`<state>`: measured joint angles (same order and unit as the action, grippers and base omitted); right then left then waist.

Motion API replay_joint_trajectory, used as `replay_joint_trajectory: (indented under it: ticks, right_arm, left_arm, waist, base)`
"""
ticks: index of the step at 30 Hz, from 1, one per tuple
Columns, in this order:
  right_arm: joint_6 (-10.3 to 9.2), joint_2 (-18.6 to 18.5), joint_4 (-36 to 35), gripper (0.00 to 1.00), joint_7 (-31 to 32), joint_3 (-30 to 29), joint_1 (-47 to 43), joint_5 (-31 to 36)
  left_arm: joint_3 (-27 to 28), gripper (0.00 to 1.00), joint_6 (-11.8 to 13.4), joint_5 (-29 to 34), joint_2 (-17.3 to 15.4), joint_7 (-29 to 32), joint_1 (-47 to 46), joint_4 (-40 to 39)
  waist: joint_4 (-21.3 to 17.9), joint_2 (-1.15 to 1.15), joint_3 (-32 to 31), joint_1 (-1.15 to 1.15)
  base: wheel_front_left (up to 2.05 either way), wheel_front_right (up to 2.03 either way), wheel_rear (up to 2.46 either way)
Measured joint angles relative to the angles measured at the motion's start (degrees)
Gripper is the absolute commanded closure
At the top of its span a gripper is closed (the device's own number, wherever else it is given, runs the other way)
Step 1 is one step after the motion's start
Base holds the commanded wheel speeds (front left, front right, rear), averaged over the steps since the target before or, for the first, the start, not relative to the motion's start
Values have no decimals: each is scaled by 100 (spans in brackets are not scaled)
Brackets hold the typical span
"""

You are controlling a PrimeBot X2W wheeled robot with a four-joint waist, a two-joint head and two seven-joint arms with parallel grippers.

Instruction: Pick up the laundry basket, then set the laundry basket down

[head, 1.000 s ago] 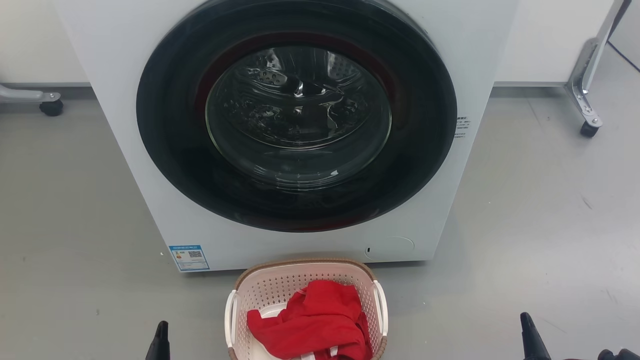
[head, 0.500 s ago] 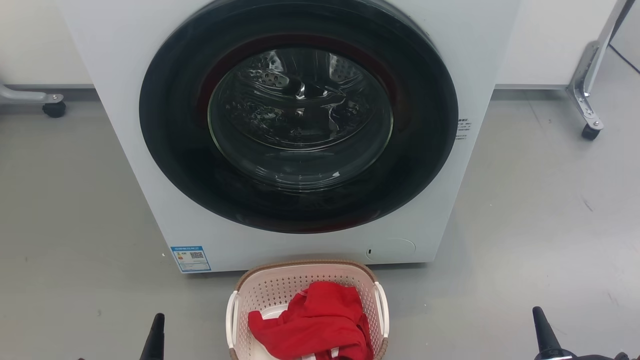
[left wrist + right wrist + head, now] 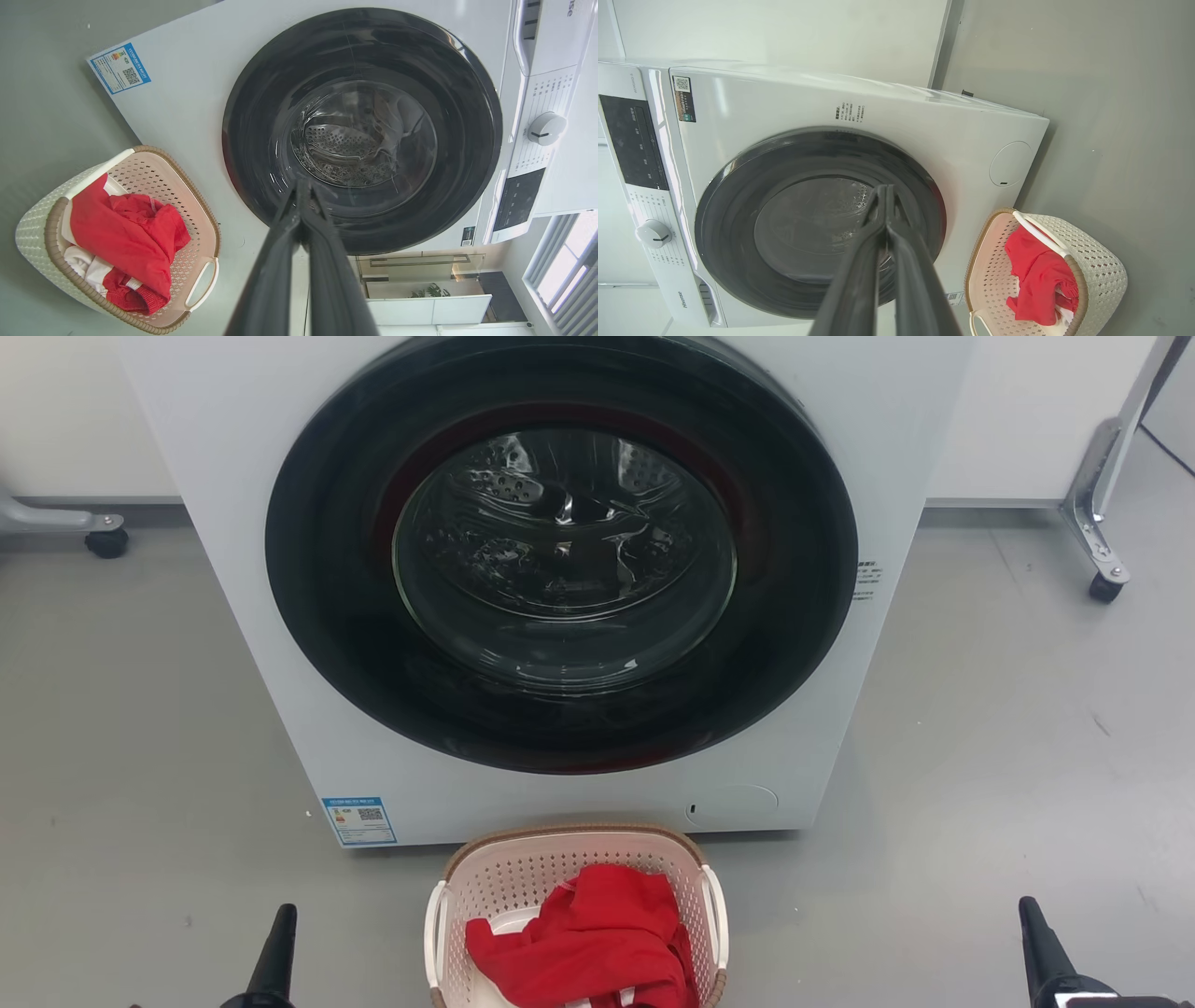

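Grey smooth floor (image 3: 980,728), white wall (image 3: 1027,411) behind. White front-loading washer (image 3: 233,523) stands on it, with its round dark glass door (image 3: 560,560) closed. A metal frame leg on a castor (image 3: 1094,513) is off to the right by the wall.

Small cream perforated plastic laundry basket (image 3: 509,877) with a brown woven-look rim sits on the floor just in front of the washer, between the two arms. Inside: crumpled red garment (image 3: 588,943) over some white cloth (image 3: 84,266).

Left gripper (image 3: 302,186): fingers pressed together, holding nothing. Right gripper (image 3: 885,191): tips meeting, empty. Both are clear of the basket.
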<state>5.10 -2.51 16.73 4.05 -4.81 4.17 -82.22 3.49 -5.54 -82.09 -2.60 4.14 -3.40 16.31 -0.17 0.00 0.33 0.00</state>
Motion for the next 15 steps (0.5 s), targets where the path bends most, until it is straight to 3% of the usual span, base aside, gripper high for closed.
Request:
replay_joint_trajectory:
  ticks: [11, 15]
  right_arm:
    - [172, 4, 32, 100, 226, -264, 74, -902]
    - [178, 4, 33, 100, 244, -277, 106, -923]
  left_arm:
    - [164, 100, -156, -867, 13, 222, -114, 54]
    - [174, 100, -156, -955, 13, 233, -116, 64]
  waist:
    - [17, 0, -23, 0]
    - [17, 0, -23, 0]
  base:
    - [0, 0, 0]
    - [0, 0, 0]
